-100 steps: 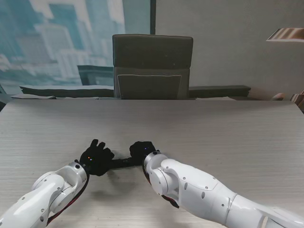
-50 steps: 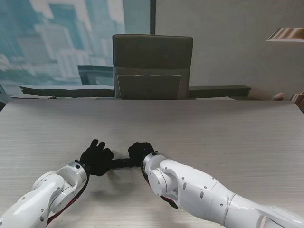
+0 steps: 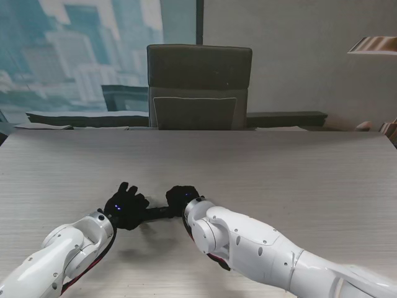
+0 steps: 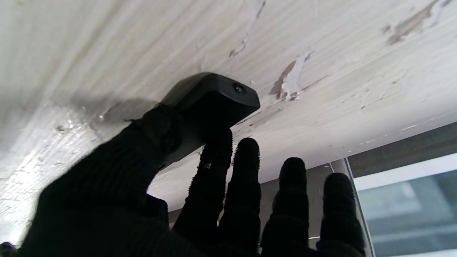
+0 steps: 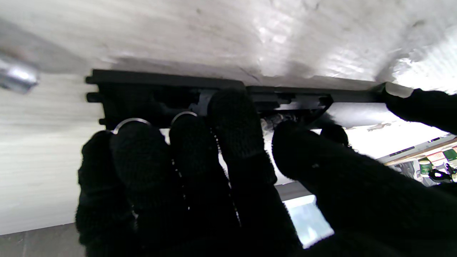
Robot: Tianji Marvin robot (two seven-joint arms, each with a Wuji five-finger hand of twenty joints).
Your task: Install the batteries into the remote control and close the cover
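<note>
Remotes: 1 black remote control [image 3: 156,212], lying on the pale wood-grain counter [image 3: 279,180] between the 2 gloved hands, near my edge of the counter.
Hands: 2, both in black gloves; the left hand [image 3: 126,206] is at the remote's left end, the right hand [image 3: 183,200] at its right end.
Batteries: 1 blurred silvery cylinder [image 5: 14,76] lies on the counter just off the remote's open end in the right wrist view; it may be a battery, I cannot tell. 2 thin metal rings [image 5: 129,121] show in the open compartment behind the right fingers [image 5: 235,128].
Cover: I cannot tell whether it is on; the right wrist view shows an open black frame with ribs.
Long axis: runs left to right across the counter, roughly level with my edge.
Pointing: the closed, rounded end [image 4: 228,96] with a small round dot faces left, past the left hand; the open compartment end faces right.
Left hand state: thumb and first finger pinch the remote's left end [image 4: 210,107]; the other 3 fingers [image 4: 296,185] stand straight and apart, touching nothing.
Right hand state: fingers curled down onto the remote's compartment [image 5: 171,96], thumb [image 5: 321,157] beside them against the remote's edge; it grips the remote.
Chair: 1 dark chair [image 3: 198,87] beyond the far side of the counter.
</note>
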